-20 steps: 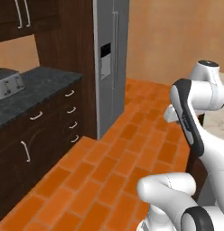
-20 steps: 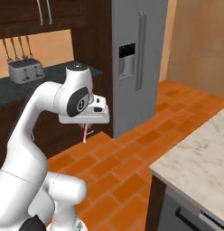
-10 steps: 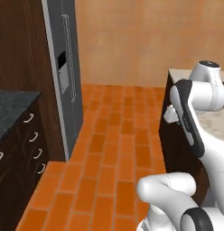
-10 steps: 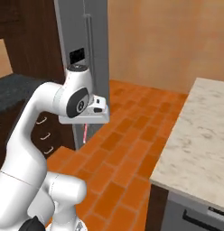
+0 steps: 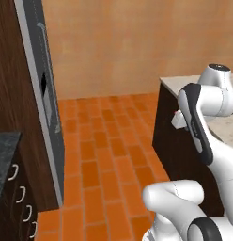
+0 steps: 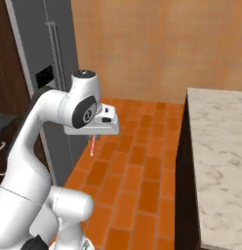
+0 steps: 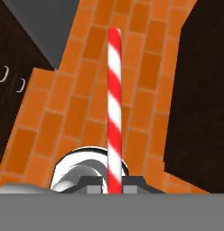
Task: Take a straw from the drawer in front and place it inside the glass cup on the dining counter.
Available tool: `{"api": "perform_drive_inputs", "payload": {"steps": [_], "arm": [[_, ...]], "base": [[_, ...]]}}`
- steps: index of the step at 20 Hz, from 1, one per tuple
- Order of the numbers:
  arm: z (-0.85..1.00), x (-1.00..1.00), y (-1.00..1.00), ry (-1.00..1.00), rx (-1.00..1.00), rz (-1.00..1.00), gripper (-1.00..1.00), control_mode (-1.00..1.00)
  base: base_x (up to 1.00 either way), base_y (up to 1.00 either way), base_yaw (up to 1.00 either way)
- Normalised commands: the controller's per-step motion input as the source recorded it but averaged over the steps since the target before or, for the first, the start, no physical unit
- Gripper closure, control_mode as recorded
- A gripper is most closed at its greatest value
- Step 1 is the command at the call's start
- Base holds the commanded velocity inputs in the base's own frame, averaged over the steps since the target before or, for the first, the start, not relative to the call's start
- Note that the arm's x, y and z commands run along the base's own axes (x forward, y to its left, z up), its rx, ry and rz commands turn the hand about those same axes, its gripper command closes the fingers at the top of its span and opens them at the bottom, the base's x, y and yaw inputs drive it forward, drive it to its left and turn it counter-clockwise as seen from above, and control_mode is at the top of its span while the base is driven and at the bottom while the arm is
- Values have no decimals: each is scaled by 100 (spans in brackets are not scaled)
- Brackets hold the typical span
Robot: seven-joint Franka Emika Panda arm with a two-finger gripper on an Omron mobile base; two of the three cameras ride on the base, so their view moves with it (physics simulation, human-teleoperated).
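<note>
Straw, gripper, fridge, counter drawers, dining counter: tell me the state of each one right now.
straw: held at one end, sticking straight out along the gripper, over the brick floor
gripper: shut on the straw
fridge: doors closed
dark drawers: closed
dining counter: marble top bare where visible

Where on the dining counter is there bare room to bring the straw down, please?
The marble top of the dining counter is bare from its near-left corner to the right edge of the right base view. No crowded spot shows there. The gripper holds the straw over the brick floor, left of it.
</note>
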Motion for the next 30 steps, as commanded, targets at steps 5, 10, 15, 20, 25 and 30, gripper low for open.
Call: {"api": "perform_drive_inputs", "payload": {"steps": [5,10,15,20,25,30], "arm": [[0,0,0,0,0,0,100,100],[0,0,0,0,0,0,100,100],[0,0,0,0,0,0,100,100],[0,0,0,0,0,0,100,100],[0,0,0,0,0,0,100,100],[0,0,0,0,0,0,100,100]], "base": [[100,35,-37],[100,7,-19],[100,13,-4],[100,1,0],[100,0,-2],[100,0,-15]]}}
